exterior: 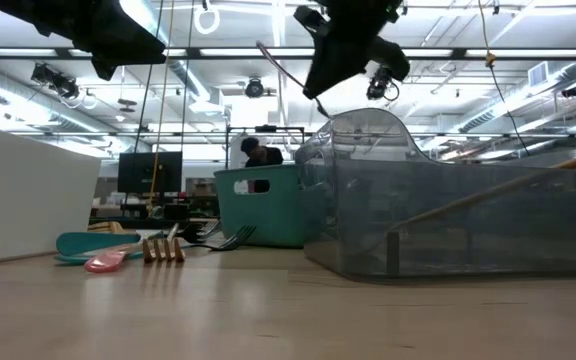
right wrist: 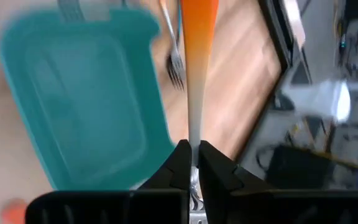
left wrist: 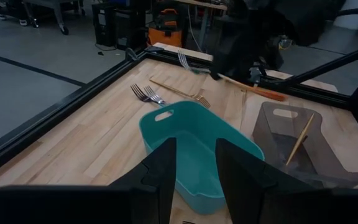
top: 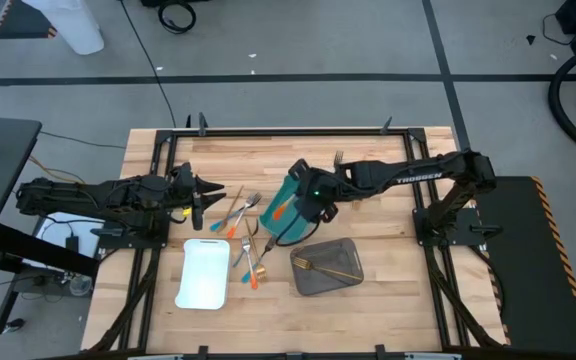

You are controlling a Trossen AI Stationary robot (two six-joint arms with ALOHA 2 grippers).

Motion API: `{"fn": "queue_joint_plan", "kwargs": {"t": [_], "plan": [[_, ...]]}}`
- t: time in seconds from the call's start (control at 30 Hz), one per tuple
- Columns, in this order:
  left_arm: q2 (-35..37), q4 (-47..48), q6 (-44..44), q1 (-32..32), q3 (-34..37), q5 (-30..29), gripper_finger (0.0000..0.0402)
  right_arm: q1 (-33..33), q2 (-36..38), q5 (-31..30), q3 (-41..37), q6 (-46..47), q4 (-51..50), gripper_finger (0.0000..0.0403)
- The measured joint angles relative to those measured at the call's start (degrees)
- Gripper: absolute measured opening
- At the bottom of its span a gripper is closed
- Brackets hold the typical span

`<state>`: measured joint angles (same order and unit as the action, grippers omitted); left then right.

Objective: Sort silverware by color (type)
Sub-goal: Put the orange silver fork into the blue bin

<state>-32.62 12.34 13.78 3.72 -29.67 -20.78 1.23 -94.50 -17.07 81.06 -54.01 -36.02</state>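
A: Where is the right end effector [top: 306, 200]?

B: Above the teal tray [top: 286, 208], near the middle of the counter [top: 388, 300]. Its fingers are clenched on an orange-handled utensil [right wrist: 196, 56], which juts out over the tray.

A: And the left end effector [top: 211, 189]?

B: It waits at the counter's left side, fingers apart, gripping nothing.

A: The rest of the silverware?

B: Most lies loose on the wood between the two arms: forks [top: 247, 203] with silver heads, some with orange handles, some with blue, just beside the teal tray's left edge. More lie lower [top: 251, 262], between the white tray [top: 204, 273] and the grey tray [top: 328, 266].

A: Anything already in a tray?

B: A gold piece [top: 330, 270] lies in the grey tray. In the high view an orange handle also shows over the teal tray.
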Motion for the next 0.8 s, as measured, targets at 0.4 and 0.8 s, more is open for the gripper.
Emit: {"fn": "queue_joint_plan", "kwargs": {"t": [0.4,0.8], "plan": [[0.0,-0.1,0.0,0.0,0.0,0.0,0.0121,-0.4,0.0,5.7,-8.9,10.6,11.5,0.0023],[0.0,-1.4,0.0,0.0,0.0,0.0,0.0121,-0.5,-2.6,4.2,-10.8,19.4,12.5,0.0018]]}}
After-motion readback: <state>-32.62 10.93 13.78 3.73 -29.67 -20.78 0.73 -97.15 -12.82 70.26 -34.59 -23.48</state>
